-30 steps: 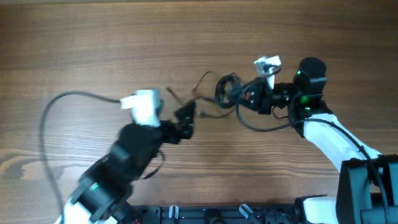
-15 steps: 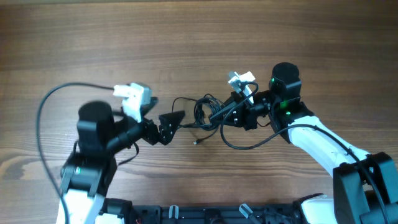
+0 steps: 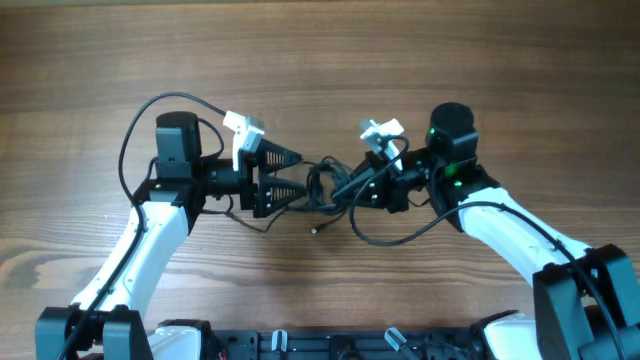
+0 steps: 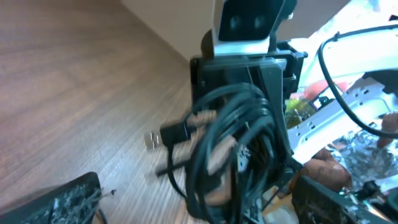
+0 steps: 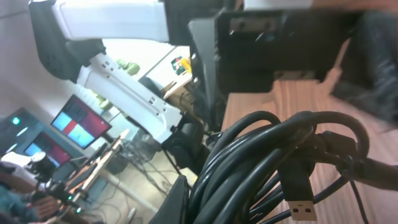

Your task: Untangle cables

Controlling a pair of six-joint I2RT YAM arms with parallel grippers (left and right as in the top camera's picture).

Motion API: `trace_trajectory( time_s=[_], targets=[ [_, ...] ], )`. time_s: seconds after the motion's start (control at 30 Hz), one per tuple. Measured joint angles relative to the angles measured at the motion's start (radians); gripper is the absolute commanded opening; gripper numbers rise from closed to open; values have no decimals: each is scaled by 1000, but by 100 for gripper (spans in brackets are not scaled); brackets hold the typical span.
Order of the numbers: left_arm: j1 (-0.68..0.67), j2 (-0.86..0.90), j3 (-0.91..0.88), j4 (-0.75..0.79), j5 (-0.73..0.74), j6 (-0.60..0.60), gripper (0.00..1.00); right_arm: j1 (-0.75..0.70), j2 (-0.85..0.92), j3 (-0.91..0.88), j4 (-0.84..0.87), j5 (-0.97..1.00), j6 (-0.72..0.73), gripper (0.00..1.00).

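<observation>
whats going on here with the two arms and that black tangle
Two robot arms face each other over a wooden table. The right gripper is clamped on a bunched coil of thin black cables. The left gripper is open, pointed at the bundle from the other side. Nothing is untangled yet; one plug end trails out below.

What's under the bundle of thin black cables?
Only brown wooden table shows beneath the thin black cables; the right tool gripping them hides their right end.

left arm (image 3: 150, 243), right arm (image 3: 512, 226): white links, black joints, black wires (image 3: 135, 150); green light (image 3: 447, 169) on right.
</observation>
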Motion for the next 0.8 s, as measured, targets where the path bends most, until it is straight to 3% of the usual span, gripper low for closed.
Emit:
trace_trajectory(
  time_s=[0.2,0.27,0.47,0.5,0.6,0.63,0.67,0.7,0.8],
  targets=[
    [-10,0,0,28,15,-17,99,51,0,0,0,0,0,4],
    [-37,0,0,28,15,-17,93,52,0,0,0,0,0,4],
    [-134,0,0,22,50,-32,12,47,0,-1,-1,12,-8,4],
    [-136,-2,0,25,68,-31,4,44,0,-3,-2,19,-8,4],
    [-121,-3,2,24,103,-30,4,41,0,-4,-7,53,-8,6],
    [-108,-3,2,17,108,-31,4,45,0,-4,-5,67,-8,10],
    [-98,-3,2,9,109,-31,4,47,0,-4,-3,79,-8,33],
    [-80,-3,1,-8,106,-30,4,50,0,-4,0,87,-8,64],
    [7,-2,1,-30,72,-35,4,51,0,-4,3,111,-8,98]
  ],
)
